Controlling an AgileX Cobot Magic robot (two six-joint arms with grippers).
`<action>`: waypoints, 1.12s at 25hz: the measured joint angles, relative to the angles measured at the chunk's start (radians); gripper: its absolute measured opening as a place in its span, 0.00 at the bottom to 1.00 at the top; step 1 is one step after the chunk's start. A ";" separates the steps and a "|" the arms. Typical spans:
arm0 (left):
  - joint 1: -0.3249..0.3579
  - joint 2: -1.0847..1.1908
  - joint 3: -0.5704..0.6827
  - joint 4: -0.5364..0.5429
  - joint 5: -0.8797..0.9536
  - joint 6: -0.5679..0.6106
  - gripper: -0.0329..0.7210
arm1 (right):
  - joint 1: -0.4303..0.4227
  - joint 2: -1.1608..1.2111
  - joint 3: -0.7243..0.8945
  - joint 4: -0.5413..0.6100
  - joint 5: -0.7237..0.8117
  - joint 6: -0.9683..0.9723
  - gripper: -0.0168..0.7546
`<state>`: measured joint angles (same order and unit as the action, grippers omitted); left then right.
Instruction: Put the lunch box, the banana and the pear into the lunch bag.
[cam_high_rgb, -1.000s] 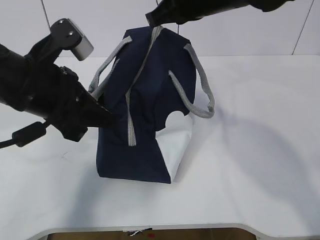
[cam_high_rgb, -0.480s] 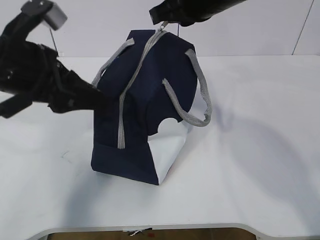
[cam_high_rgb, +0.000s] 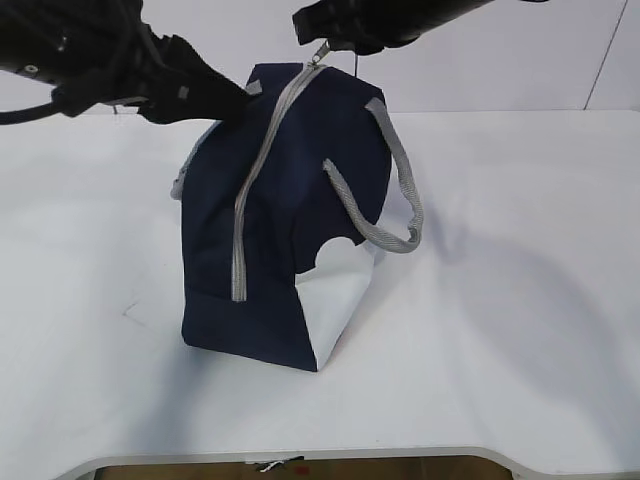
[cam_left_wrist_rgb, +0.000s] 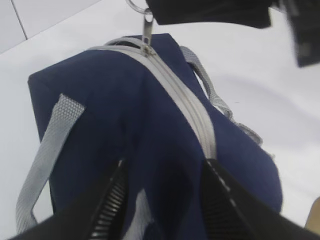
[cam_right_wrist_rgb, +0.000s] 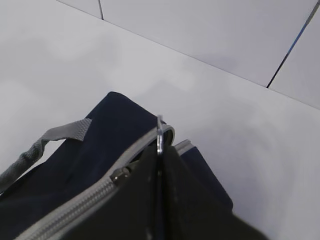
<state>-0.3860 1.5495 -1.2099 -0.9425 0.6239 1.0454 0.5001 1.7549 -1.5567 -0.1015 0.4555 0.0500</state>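
The boxy navy fabric lunch bag (cam_high_rgb: 285, 230) stands tilted on the white table (cam_high_rgb: 500, 300), its ribbed grey zipper (cam_high_rgb: 262, 160) running lengthwise. The right gripper (cam_high_rgb: 328, 30) pinches the metal ring pull (cam_left_wrist_rgb: 137, 6); the left gripper (cam_left_wrist_rgb: 162, 200) straddles the bag's top, spread apart.

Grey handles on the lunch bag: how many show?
2: one handle loops over the lunch bag's right side; the other handle is on its left side, mostly hidden in the exterior view.

No readable txt, labels or nos. anywhere, incl. on the lunch bag (cam_high_rgb: 290, 200).
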 joint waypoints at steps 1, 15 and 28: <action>0.000 0.021 -0.019 0.000 0.005 0.000 0.51 | 0.000 0.000 0.000 0.000 0.000 0.000 0.04; 0.001 0.106 -0.062 -0.032 0.082 -0.040 0.46 | 0.000 0.000 -0.032 0.008 0.015 0.000 0.04; 0.002 0.105 -0.074 0.073 0.174 -0.049 0.08 | 0.000 0.006 -0.036 0.014 0.028 0.000 0.04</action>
<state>-0.3838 1.6541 -1.2844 -0.8697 0.7977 0.9963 0.5001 1.7606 -1.5930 -0.0874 0.4835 0.0500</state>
